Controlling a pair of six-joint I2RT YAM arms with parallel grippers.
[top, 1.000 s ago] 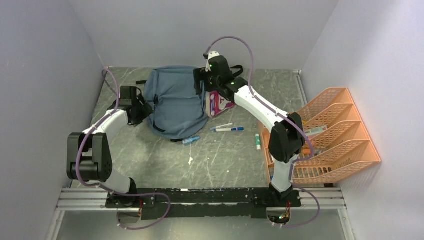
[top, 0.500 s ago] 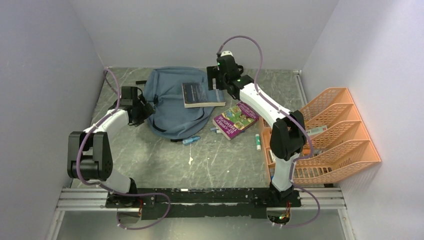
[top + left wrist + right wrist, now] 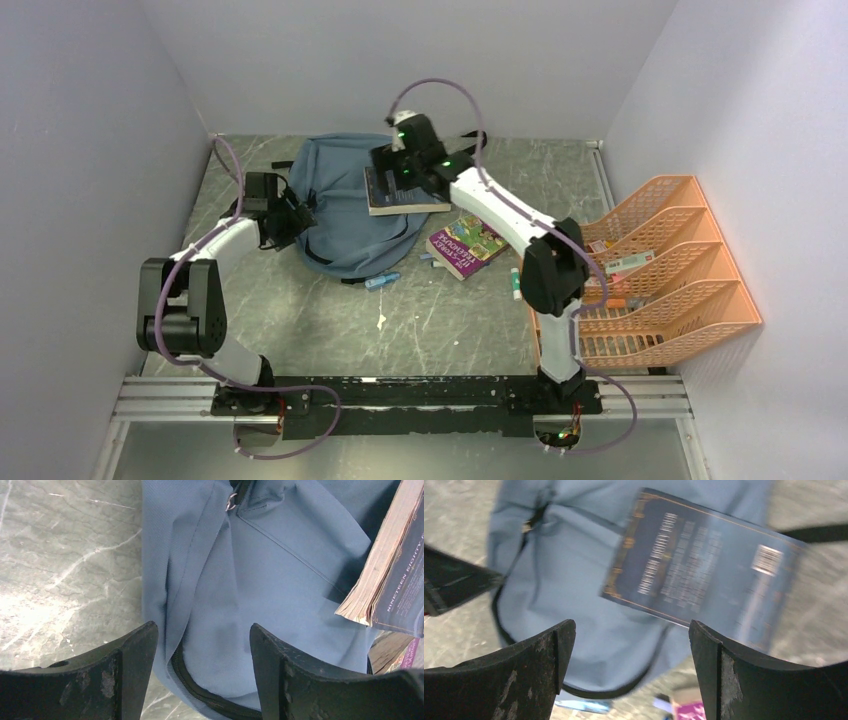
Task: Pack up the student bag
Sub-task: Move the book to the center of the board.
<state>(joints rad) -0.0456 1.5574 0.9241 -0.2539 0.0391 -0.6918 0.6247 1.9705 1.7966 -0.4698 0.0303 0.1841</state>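
At the far side of the table [image 3: 440,320]: student bag [image 3: 340,215] lies flat, front up, between my 2 arms, black zip along its near edge.
Change, books: 1 s ago my right pincer [image 3: 393,168] was open beside 2 books bunched at the bag's right edge. Both are loose now.
Dark paperback [image 3: 400,190]: rests on top of the bag's right half, cover up, not inside.
Purple book [image 3: 467,243]: flat on the table, just right of the bag.
Change, right pincer: swung left in the last 0.5 s, from beside the paperback to directly over it. Jaws spread wide, nothing between them. Wrist view is smeared, so I read this as mid-move.
Left pincer [image 3: 297,215]: same spot as 1 s ago, at the bag's left edge. Jaws spread, fabric showing between them, no pinch.
Bag opening: cannot tell from these views whether the main zip is open.
Meaning for task: 0 of 2 books packed. My judgement is that the insertion did not take, and the paperback needs a fresh grip.
Outstanding: blue marker [image 3: 382,281] and glue stick [image 3: 516,283] on the table, plus items in the orange rack [image 3: 670,300].
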